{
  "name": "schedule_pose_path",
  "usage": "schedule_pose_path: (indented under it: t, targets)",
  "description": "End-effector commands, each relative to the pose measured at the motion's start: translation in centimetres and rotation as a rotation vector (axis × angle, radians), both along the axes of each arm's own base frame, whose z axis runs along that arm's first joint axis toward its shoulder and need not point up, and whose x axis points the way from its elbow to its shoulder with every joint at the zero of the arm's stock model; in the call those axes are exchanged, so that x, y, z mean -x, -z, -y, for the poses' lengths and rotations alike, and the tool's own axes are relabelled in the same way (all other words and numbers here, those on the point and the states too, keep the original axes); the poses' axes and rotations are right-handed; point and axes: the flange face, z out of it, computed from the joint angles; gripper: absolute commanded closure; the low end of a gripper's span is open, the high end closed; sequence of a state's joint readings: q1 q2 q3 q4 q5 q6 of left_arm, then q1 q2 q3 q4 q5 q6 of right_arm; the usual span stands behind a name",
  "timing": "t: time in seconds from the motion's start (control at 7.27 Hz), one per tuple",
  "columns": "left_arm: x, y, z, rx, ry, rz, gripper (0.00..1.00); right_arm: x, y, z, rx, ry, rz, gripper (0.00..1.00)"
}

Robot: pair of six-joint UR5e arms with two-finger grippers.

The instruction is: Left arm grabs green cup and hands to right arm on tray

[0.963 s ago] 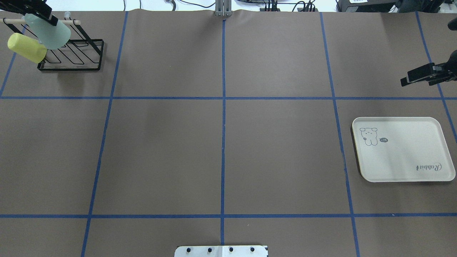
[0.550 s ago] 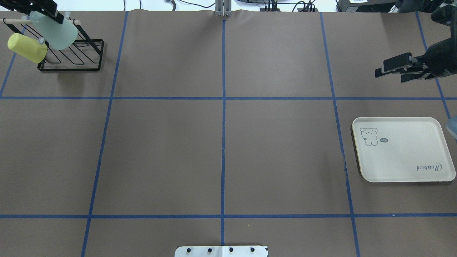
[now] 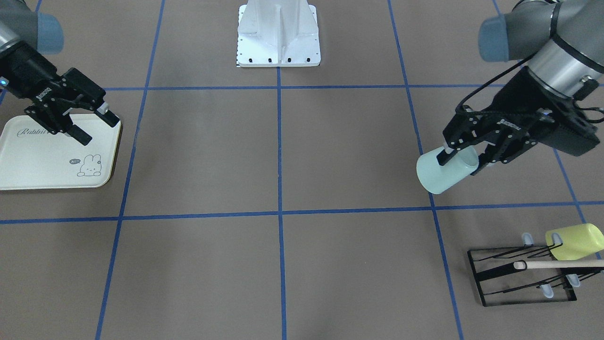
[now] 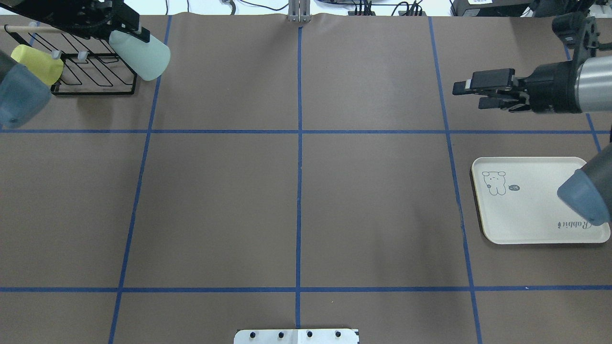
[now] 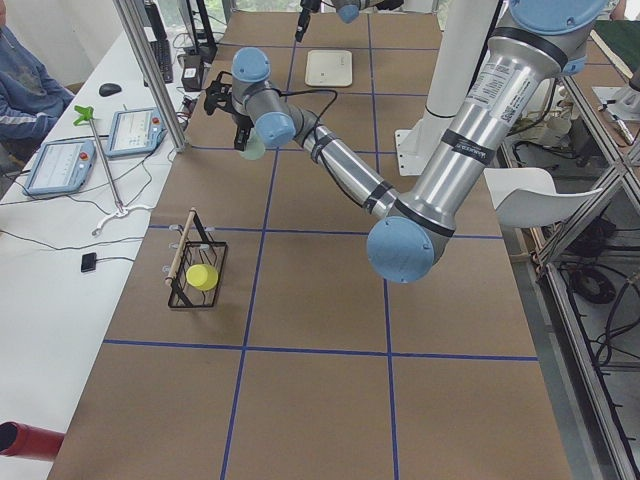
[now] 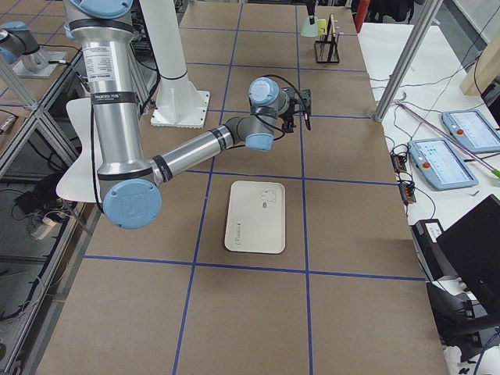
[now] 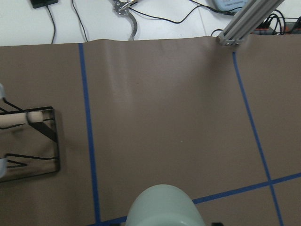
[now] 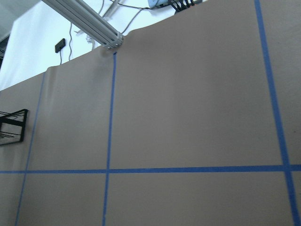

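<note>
Tabletop (image 4: 220,205): green cup (image 4: 141,55) farther from rack (image 4: 93,71)

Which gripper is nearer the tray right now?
Right. The right gripper hangs open just beyond the tray's far edge; the left gripper, shut on the green cup, is far across the table near the rack.

Bright, even lighting; soft shadows; sharp.

Two arms (image 3: 557,52) (image 3: 19,28); one green cup (image 3: 443,171), one yellow (image 3: 573,241); one tray (image 3: 28,174); one rack (image 3: 557,262).
</note>
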State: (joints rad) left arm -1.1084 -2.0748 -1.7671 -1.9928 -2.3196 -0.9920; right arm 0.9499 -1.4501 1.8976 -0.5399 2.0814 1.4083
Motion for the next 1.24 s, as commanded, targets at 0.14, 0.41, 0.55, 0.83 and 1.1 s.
schedule_pose_path:
  t: [0.14, 0.41, 0.55, 0.83, 1.1]
  targets:
    - [-5.0, 6.4, -5.9, 0.043, -0.053, -0.222, 1.0, 3.4, 4.0, -4.5, -0.079, -0.056, 0.371, 0.0]
    - [-5.2, 8.4, -8.4, -0.012, -0.088, -0.329, 1.0, 4.1, 5.7, -7.2, -0.186, -0.02, 0.556, 0.0]
    - [-6.5, 9.3, -10.2, -0.005, -0.126, -0.399, 1.0, 5.8, 8.1, -8.0, -0.204, -0.03, 0.642, 0.0]
    - [-6.1, 13.2, -11.8, 0.026, -0.152, -0.532, 1.0, 9.2, 12.2, -11.0, -0.207, -0.063, 0.86, 0.0]
    - [-5.2, 14.9, -12.8, 0.036, -0.175, -0.628, 1.0, 10.8, 14.3, -13.2, -0.201, -0.036, 0.975, 0.0]
